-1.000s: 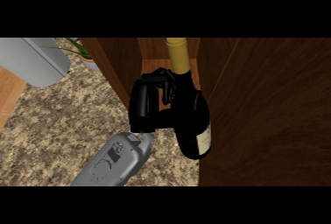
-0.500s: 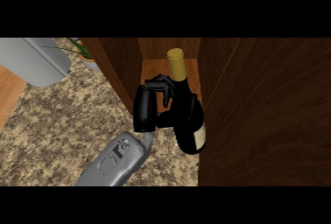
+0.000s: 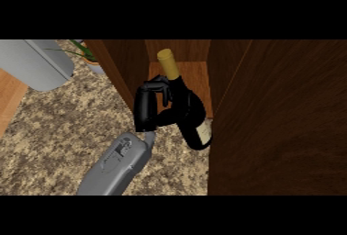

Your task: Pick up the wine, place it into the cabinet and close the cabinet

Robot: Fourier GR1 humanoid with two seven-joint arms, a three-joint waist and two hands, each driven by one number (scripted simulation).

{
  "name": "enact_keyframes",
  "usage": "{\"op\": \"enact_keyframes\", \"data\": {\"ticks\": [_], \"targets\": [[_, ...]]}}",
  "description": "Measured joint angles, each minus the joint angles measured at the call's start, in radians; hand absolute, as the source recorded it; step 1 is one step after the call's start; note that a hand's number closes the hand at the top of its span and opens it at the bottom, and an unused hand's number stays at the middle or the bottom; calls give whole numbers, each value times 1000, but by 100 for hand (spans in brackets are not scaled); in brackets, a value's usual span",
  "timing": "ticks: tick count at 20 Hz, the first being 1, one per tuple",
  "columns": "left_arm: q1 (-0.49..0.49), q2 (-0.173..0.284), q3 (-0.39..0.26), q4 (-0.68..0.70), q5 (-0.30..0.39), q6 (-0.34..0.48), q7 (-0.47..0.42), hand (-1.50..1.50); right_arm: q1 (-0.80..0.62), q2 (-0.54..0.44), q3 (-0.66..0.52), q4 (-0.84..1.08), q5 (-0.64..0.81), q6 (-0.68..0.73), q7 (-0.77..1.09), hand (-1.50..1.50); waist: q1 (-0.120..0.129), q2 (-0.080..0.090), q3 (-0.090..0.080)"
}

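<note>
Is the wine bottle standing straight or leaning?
Leaning. The dark wine bottle with the yellow top tilts in the black hand, which curls round it, at the wooden cabinet opening.

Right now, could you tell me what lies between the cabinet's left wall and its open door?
In the head view, the wine bottle, held by the hand, lies between the left wall and the door.

We see a speckled brown and tan stone counter [image 3: 61, 133] filling the left side. At the far left edge there is a strip of light orange wood [image 3: 10, 103]. A big grey rounded thing [image 3: 37, 62] sits at the top left, and we cannot tell what it is. Just beside it, green leaves [image 3: 85, 51] stick out of a small pot [image 3: 96, 68].
</note>
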Motion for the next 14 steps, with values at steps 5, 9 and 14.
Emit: {"op": "enact_keyframes", "data": {"ticks": [5, 9, 14], "targets": [[-33, 7, 43, 44, 23, -18, -11, 150, 8, 5, 10, -2, -1, -4, 4, -150, 0, -1, 0], [-59, 8, 75, 85, 33, -56, -4, 150, 12, 12, 30, -4, 1, -11, 4, -150, 1, -1, 0], [-117, 2, 103, 180, 72, -84, -18, 150, 22, 6, 14, 0, -3, 7, -16, -150, -4, 1, 0]]}}
